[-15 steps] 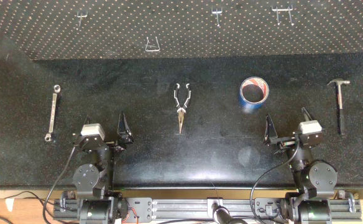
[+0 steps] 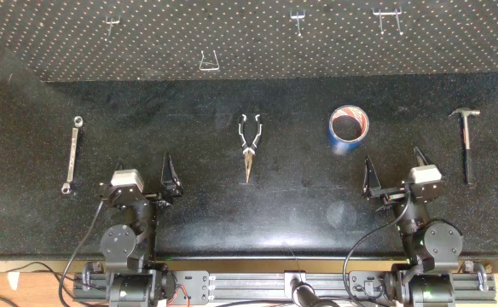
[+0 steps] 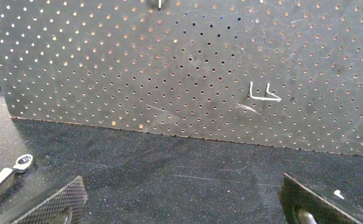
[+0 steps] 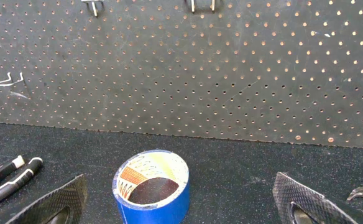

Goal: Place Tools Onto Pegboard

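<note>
Four tools lie in a row on the worktop before the pegboard — one wrench, one pliers, one tape roll, one hammer. Two hands, left hand and right hand — fingers apart, empty. Nothing has shifted since the earlier frame.

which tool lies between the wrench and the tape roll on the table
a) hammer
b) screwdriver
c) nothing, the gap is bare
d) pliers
d: in the top view the pliers lie in the middle of the row, with the wrench toward the view's left and the blue tape roll toward its right.
</note>
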### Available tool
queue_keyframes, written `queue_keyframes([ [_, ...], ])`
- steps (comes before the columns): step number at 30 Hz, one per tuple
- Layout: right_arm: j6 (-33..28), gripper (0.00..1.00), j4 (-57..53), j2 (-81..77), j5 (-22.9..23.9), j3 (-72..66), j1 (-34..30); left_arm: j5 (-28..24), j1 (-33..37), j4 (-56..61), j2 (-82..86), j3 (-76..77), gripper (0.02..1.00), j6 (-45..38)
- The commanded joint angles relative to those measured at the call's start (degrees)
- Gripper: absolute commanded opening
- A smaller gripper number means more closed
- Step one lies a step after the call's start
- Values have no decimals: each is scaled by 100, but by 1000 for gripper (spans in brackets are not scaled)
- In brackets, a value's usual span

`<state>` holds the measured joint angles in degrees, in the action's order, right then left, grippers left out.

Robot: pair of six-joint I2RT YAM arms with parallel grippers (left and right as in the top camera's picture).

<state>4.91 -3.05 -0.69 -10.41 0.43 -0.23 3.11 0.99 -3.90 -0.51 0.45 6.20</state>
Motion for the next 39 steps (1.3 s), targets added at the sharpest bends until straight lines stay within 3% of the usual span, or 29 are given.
queue_keyframes([
  [1,87,978,-39,63,33,-11,37,-20,48,-39,33,-13,996,-70],
  [30,85,978,-39,63,33,-11,37,-127,42,-22,13,-4,996,-76],
  [33,85,978,-39,63,33,-11,37,-46,74,-85,-896,579,993,-1005],
  [35,85,978,-39,63,33,-11,37,-13,254,-485,-1829,1300,993,-1145],
  [39,85,978,-39,63,31,-11,37,61,1108,-2745,-4242,3624,993,-1558],
])
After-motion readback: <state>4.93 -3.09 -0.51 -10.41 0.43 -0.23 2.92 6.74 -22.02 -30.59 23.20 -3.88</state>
